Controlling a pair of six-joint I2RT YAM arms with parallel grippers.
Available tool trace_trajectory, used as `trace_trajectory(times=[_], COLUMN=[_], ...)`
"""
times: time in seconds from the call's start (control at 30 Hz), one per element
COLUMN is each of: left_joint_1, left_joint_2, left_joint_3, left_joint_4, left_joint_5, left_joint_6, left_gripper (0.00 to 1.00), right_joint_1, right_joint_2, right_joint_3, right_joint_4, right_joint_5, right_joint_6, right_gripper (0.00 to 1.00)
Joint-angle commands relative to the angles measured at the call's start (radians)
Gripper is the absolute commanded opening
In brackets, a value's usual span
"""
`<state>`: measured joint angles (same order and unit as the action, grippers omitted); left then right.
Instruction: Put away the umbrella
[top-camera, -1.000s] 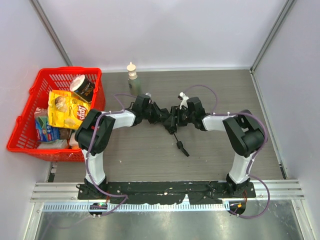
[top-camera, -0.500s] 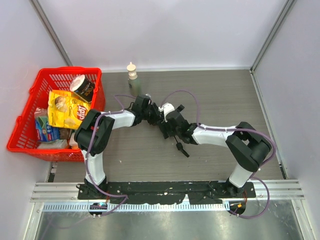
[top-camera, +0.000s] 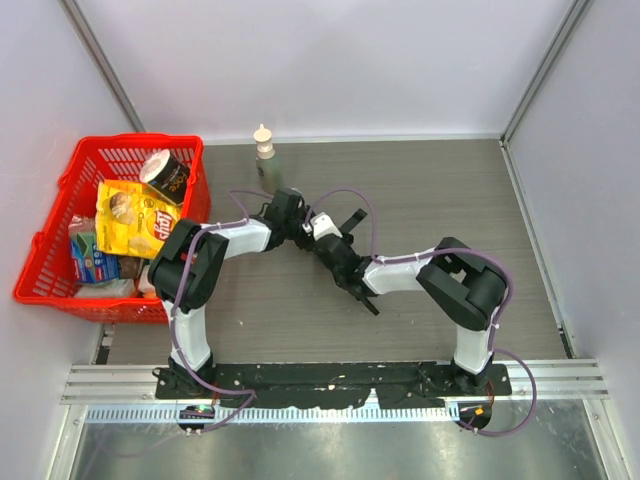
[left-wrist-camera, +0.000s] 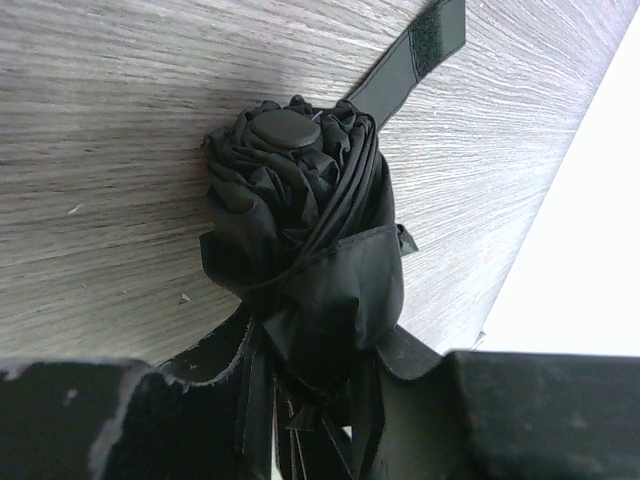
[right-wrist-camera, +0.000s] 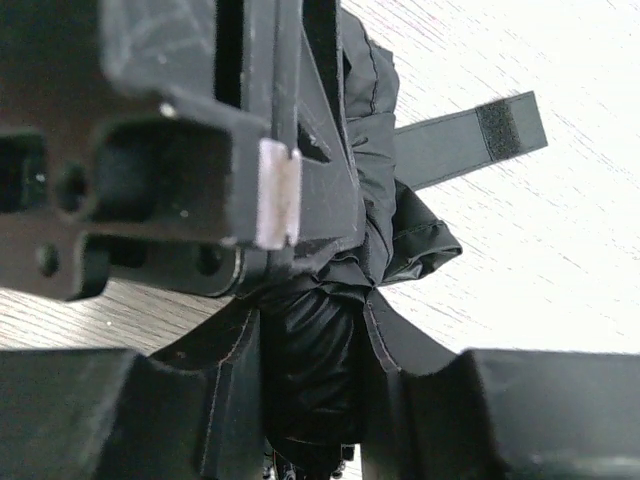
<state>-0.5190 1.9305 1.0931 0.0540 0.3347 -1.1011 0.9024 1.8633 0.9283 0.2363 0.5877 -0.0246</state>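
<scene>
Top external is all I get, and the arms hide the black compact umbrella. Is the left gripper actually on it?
Observer: Yes. The left wrist view shows the left gripper closed on the bunched fabric of the black compact umbrella.
Operator: Right one?
Observer: The right gripper clamps the same bundle, close beside the left gripper.
Operator: Strap fastened?
Observer: No. The flat black closure strap lies loose on the grey wood-grain table, its fastener patch exposed.

Both arms bend at the elbow and reach in to the middle, where they meet nose to nose. The left gripper (left-wrist-camera: 310, 395) pinches the umbrella (left-wrist-camera: 300, 230). The right gripper (right-wrist-camera: 312, 385) pinches it too.
</scene>
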Motion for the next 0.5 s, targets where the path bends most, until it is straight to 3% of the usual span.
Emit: trace_trajectory(times=[0.0,0.1,0.23,0.27,0.3,0.4,0.47], left_joint_1=[-0.022,-0.024,-0.024,-0.024,-0.024,-0.023,-0.016], left_joint_2=[0.024,0.007,-0.011,-0.016,-0.022,-0.045,-0.054], left_joint_3=[-0.041,-0.044,-0.047,-0.048,-0.053,-0.067,-0.071], left_joint_4=[-0.270,-0.237,-0.195,-0.191,-0.189,-0.180,-0.180], left_joint_5=[-0.097,-0.089,-0.089,-0.092,-0.097,-0.121,-0.128], left_joint_6=[0.056,0.072,0.099,0.107,0.121,0.142,0.156], left_gripper=[0.00,0.00,0.37,0.62,0.76,0.91,0.92], right_joint_1=[-0.013,-0.068,-0.169,-0.181,-0.212,-0.255,-0.276], right_joint_2=[0.011,0.010,0.036,0.054,0.063,0.094,0.103], right_joint_3=[-0.069,-0.105,-0.212,-0.223,-0.232,-0.249,-0.263], right_joint_4=[0.035,0.026,0.168,0.191,0.208,0.241,0.280], right_joint_5=[-0.047,-0.213,-0.606,-0.641,-0.707,-0.805,-0.868], right_joint_6=[0.133,0.222,0.336,0.350,0.373,0.405,0.437], right_gripper=[0.01,0.01,0.01,0.01,0.01,0.01,0.01])
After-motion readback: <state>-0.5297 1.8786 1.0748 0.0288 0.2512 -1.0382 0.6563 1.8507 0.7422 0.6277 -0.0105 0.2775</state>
